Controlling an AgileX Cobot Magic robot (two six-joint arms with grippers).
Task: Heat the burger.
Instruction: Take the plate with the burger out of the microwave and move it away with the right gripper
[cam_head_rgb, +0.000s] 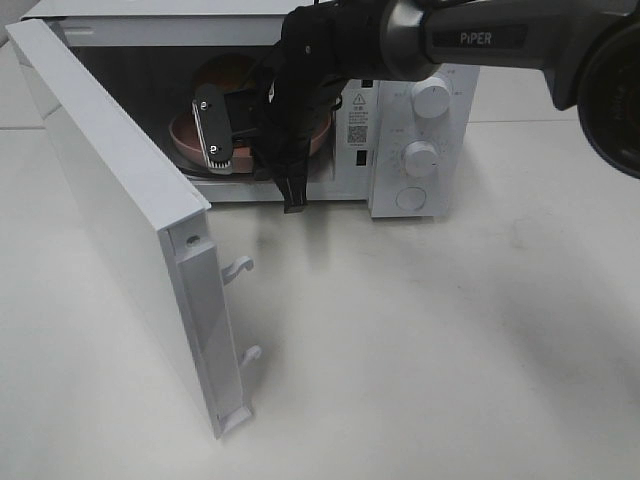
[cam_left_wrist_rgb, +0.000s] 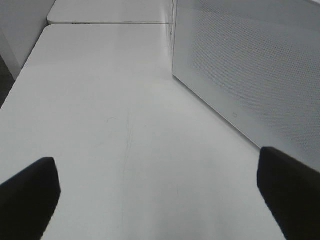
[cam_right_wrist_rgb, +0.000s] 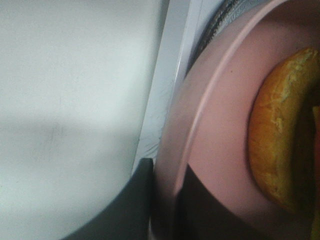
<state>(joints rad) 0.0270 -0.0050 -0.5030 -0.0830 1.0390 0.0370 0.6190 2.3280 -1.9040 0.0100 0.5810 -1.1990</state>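
the right pincer is pinched shut on the near rim of the pink plate, which sits just inside the open microwave. the burger lies on that plate, farther in than the fingertips; its bun is domed and golden-brown. the left pincer gapes wide and empty over the table, left of the microwave's open door, farther from the burger.
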